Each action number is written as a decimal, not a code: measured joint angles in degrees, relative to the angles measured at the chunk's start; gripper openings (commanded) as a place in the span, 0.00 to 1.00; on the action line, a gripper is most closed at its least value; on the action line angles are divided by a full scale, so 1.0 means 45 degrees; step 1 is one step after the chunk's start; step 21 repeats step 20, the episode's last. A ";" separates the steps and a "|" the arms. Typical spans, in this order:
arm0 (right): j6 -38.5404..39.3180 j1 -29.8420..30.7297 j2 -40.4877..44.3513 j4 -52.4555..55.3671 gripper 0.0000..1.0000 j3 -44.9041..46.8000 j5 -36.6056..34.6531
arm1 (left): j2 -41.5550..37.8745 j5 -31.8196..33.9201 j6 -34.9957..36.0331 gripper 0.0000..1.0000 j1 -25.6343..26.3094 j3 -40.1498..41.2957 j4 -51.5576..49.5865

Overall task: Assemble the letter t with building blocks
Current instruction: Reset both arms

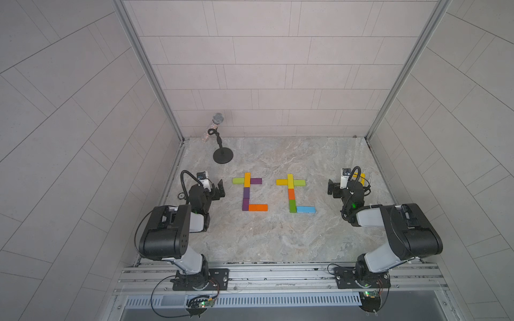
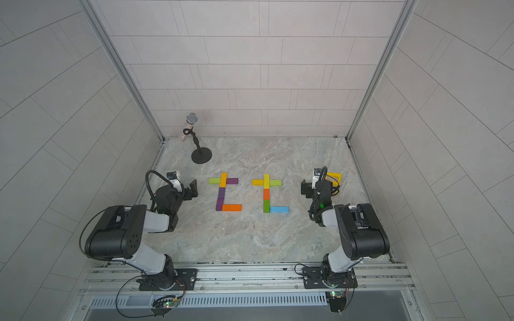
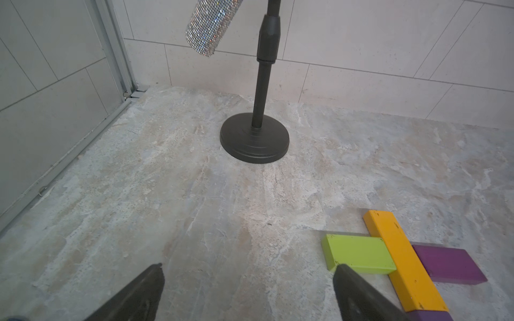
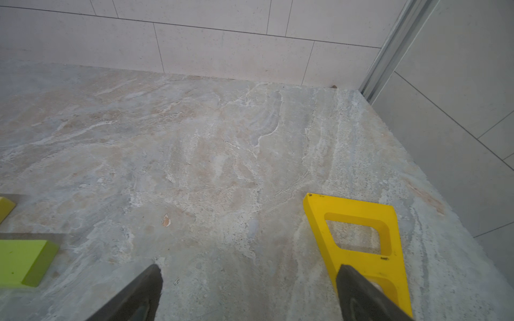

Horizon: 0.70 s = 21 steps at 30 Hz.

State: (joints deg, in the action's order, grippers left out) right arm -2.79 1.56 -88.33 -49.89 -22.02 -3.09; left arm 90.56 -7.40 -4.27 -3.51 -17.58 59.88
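top views: building blocks (image 1: pixel 247 180) lie between left pincer (image 1: pixel 219 189) and right pincer (image 1: pixel 331 188), both wide open, seemingly empty.

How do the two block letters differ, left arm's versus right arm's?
The left arm's letter has a purple stem and orange foot; the right arm's letter has an orange-and-green stem and light blue foot. The left arm's letter has lime and purple crossbar ends; the right arm's letter, yellow-orange and lime. Both lie flat, feet pointing the same way.
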 measured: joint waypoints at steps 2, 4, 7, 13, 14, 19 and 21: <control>0.0005 0.0000 -0.0039 -0.0199 1.00 0.0044 -0.0087 | 0.0078 0.0204 0.0068 1.00 0.0019 -0.0141 -0.0248; 0.0005 0.0000 -0.0078 -0.0374 1.00 0.0102 -0.0155 | 0.0121 0.0389 0.0189 1.00 0.0126 -0.0520 -0.0729; 0.0000 0.0000 -0.0160 -0.0573 1.00 0.0141 -0.0228 | 0.0136 0.0661 0.0325 1.00 0.0228 -0.0879 -0.0918; 0.0000 0.0000 -0.0209 -0.0680 1.00 0.0180 -0.0291 | 0.0136 0.0772 0.0398 1.00 0.0272 -0.0894 -0.1205; 0.0000 0.0000 -0.0214 -0.0680 1.00 0.0185 -0.0291 | 0.0136 0.0801 0.0403 1.00 0.0287 -0.0894 -0.1248; -0.0136 -0.0500 -0.0238 -0.0559 1.00 0.0102 0.0306 | 0.0136 0.0850 0.0447 1.00 0.0287 -0.0894 -0.1370; -0.0155 -0.0631 -0.0238 -0.0563 1.00 0.0102 0.0355 | 0.0136 0.0850 0.0452 1.00 0.0287 -0.0894 -0.1394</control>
